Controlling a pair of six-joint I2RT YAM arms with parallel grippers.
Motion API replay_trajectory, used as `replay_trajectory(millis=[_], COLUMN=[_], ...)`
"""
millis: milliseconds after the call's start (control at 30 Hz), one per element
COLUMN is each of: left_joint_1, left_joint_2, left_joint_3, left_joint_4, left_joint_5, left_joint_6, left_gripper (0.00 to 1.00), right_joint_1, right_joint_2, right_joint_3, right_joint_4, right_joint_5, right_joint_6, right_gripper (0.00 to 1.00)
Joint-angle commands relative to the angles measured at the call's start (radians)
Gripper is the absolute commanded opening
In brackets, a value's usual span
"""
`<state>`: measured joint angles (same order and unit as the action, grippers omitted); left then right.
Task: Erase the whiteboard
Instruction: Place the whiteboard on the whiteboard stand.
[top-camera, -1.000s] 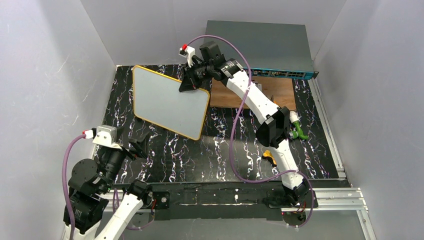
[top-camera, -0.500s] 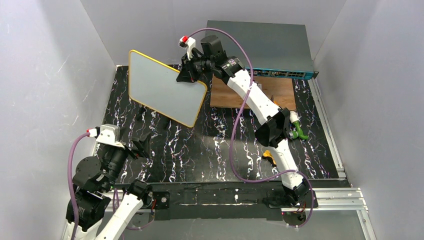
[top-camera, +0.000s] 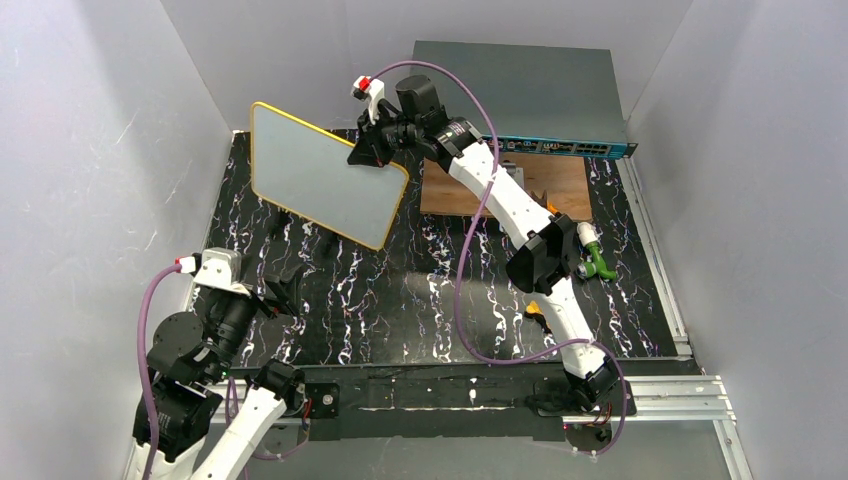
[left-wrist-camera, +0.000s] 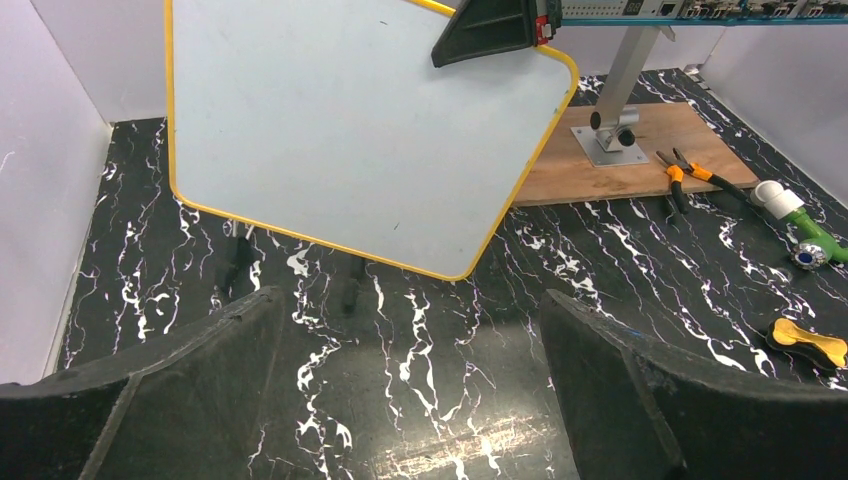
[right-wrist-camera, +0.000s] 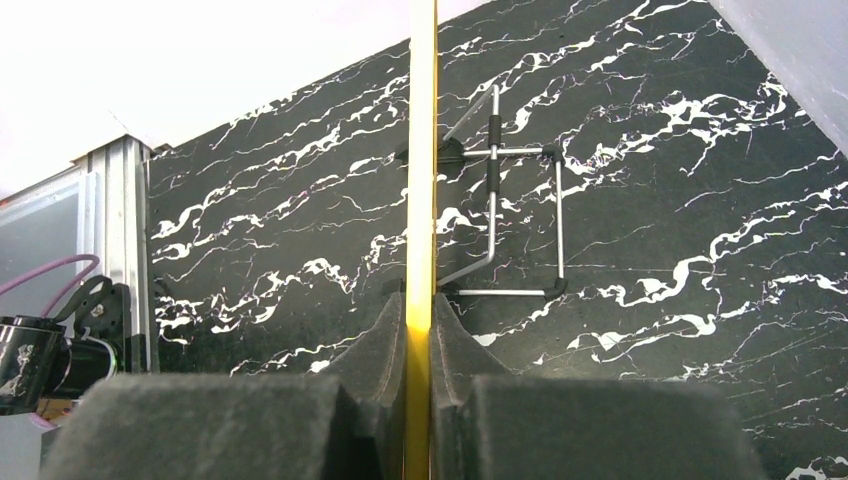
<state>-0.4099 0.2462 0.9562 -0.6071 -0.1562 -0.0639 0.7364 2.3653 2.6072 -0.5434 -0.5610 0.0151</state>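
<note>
Pliers partly on wooden board

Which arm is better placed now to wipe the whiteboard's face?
Left. The left hand is open, empty and faces the whiteboard; the right hand is shut on its corner, holding it up.

Both arms share one build: white plastic shells on the long links and black housings at the joints. The right arm carries a bulky black elbow block, and a purple cable loops loose from behind its tool to its black base. The left arm has round black motor drums and a second cable, also purple, ending in a red plug at a pale grey camera box just behind the tool. A white bracket with a red tip sits behind the right gripper. The left gripper has broad, matt black wedge fingers. The right gripper's pads are dark grey foam tapering to narrow tips.
</note>
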Motion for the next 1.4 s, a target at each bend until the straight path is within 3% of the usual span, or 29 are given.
replay_trajectory(millis=[0,267,467,733,1000,1267,1367], left_joint_1=[-0.004,-0.004,-0.004,-0.003,-0.003,-0.004,-0.004], left_joint_2=[0.013,0.017,0.025,0.016,0.003,0.001,0.001], left_joint_3=[-0.006,-0.014,-0.016,-0.018,-0.015,-0.009,-0.005], left_joint_4=[0.011,0.018,0.024,0.020,0.007,0.006,0.003], left_joint_5=[0.003,0.009,0.015,0.014,0.010,0.013,0.014], left_joint_6=[-0.002,-0.001,-0.003,-0.004,-0.006,-0.012,-0.018], left_gripper=[0.98,0.98,0.98,0.98,0.98,0.98,0.98], right_joint_1=[0.009,0.011,0.028,0.051,0.067,0.070,0.072], right_joint_2=[-0.004,0.001,0.009,0.016,0.024,0.016,0.004], right_joint_3=[0.002,-0.006,-0.008,-0.024,-0.026,-0.025,-0.005], right_joint_4=[0.150,0.173,0.153,0.163,0.178,0.175,0.157], right_joint_5=[-0.081,-0.116,0.072,0.099,0.145,0.146,0.139], right_joint_6=[0.008,0.062,0.045,0.025,0.007,-0.006,-0.012], right_gripper=[0.01,0.01,0.01,0.01,0.28,0.42,0.54])
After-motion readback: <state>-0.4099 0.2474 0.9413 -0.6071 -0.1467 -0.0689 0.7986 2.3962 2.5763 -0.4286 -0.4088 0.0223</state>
